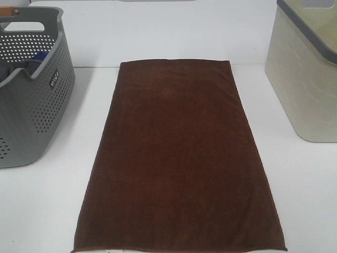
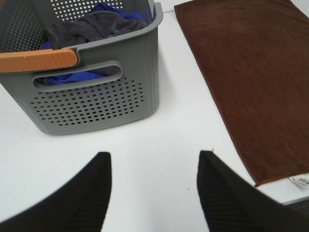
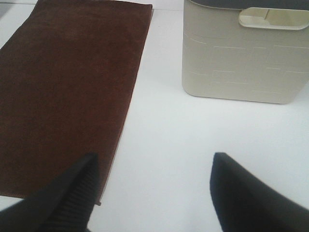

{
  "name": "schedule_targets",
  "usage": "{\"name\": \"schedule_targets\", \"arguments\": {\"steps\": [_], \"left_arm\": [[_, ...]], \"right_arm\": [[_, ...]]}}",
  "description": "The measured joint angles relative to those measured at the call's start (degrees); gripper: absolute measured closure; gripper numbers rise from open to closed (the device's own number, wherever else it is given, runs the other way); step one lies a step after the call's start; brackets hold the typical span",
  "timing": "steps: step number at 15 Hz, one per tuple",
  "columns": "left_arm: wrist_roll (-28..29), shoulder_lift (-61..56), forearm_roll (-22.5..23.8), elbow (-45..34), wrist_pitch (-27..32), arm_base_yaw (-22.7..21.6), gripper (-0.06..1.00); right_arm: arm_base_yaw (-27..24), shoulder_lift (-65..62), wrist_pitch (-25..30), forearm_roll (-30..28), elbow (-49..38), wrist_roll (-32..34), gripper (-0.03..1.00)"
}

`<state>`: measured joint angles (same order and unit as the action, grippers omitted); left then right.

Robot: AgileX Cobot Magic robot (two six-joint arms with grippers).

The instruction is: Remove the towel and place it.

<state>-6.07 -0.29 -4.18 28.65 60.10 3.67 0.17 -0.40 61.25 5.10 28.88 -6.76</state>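
Left hand with two matte black tapering fingers, fine ribbed texture on inner faces, right hand likewise black, wedge-shaped fingers, faintly ridged

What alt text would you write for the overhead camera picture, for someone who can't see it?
A dark brown towel lies spread flat down the middle of a white table. A grey perforated basket holding cloth stands to its left and a cream bin to its right.
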Motion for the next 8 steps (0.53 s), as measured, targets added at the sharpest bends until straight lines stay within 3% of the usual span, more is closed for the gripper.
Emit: {"name": "schedule_targets", "arguments": {"steps": [8], "left_arm": [[0.0, 0.0, 0.0, 0.0, 0.0, 0.0, 0.42]], "right_arm": [[0.0, 0.0, 0.0, 0.0, 0.0, 0.0, 0.33]]}}
